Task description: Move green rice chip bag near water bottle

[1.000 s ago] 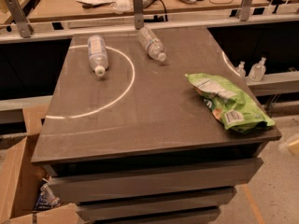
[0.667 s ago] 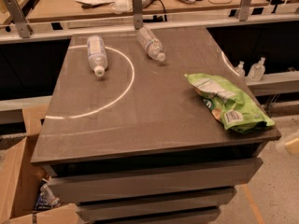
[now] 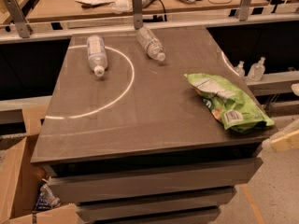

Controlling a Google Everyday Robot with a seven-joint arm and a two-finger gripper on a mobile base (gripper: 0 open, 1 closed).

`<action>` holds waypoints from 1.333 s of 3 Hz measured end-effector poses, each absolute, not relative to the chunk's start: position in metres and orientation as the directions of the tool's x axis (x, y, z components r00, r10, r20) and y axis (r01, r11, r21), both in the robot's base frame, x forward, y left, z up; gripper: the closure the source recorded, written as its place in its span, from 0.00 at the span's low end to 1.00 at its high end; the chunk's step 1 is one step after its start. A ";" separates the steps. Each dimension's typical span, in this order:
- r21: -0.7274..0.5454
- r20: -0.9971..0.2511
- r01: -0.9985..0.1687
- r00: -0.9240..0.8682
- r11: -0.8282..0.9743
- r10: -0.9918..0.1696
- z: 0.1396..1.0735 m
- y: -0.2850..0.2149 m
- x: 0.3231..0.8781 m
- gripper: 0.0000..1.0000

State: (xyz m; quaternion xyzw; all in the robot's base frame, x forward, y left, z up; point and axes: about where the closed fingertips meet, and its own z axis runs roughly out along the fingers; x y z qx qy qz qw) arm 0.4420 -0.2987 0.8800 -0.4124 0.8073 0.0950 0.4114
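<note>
Dark grey tabletop [image 3: 140, 120] — green rice chip bag [image 3: 228, 101] at the 4 o'clock edge, water bottle [image 3: 150, 43] lying at 12. Bag is probably light, crinkly and slippery — pinch a crumpled mid-body fold. Claw is at the right edge of frame, wide open.

The gripper is partly visible at the right edge of the camera view. The green rice chip bag [image 3: 229, 104] is lime green with white label patches and a touch of orange print. The water bottle [image 3: 151, 43] is greyish-clear with a white cap; the other bottle [image 3: 96, 54] is paler, whitish. The tabletop [image 3: 154, 125] is dark grey-brown, crossed by a thin white arc [image 3: 125, 88].
</note>
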 end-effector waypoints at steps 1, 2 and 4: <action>-0.156 -0.767 -0.756 -0.313 0.636 -0.560 0.872 -0.286 0.449 0.00; -0.128 -0.782 -0.768 -0.310 0.627 -0.540 0.864 -0.275 0.452 0.18; -0.107 -0.802 -0.786 -0.294 0.609 -0.520 0.861 -0.264 0.454 0.65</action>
